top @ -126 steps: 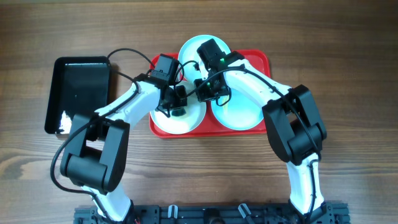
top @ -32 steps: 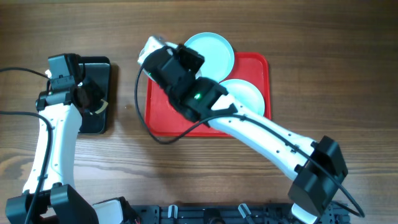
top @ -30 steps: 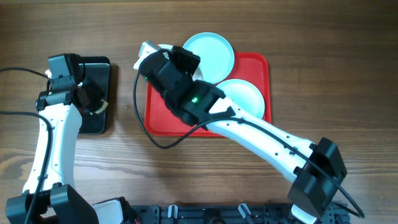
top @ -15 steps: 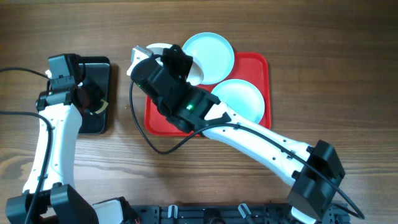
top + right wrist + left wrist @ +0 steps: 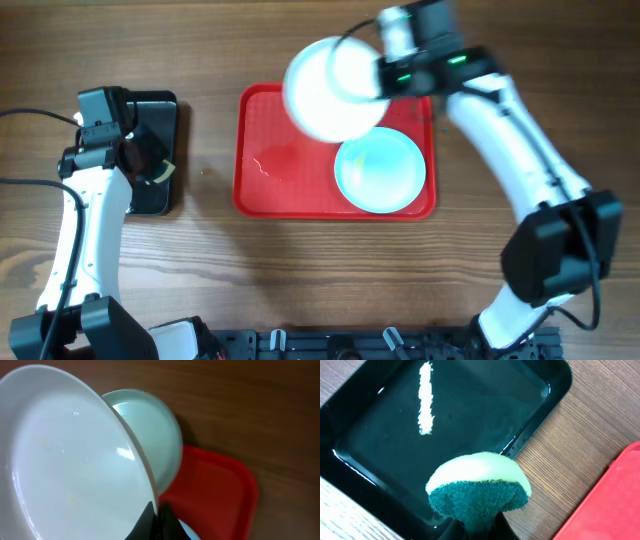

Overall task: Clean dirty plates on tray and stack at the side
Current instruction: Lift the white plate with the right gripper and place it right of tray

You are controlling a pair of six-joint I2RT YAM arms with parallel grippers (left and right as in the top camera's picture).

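My right gripper [image 5: 383, 72] is shut on the rim of the white plate [image 5: 328, 90] and holds it tilted in the air above the back of the red tray [image 5: 275, 180]. In the right wrist view the gripper [image 5: 155, 512] pinches the white plate's [image 5: 70, 460] edge, and a pale turquoise plate [image 5: 152, 430] lies behind it by the tray's [image 5: 215, 495] corner. A second turquoise plate [image 5: 379, 172] lies flat on the tray's right half. My left gripper [image 5: 150, 165] is shut on a green sponge [image 5: 477, 490] over the black tray [image 5: 470, 405].
The black tray [image 5: 148, 115] lies at the left, with a white streak [image 5: 424, 397] on its wet floor. A small wet smear [image 5: 262, 165] marks the red tray's left half. Bare wood table [image 5: 300, 270] lies all round.
My right arm has swung from the tray's back left corner to its back right, carrying the white plate over the back of the tray. The left arm and sponge have moved from over the red tray to over the black tray.
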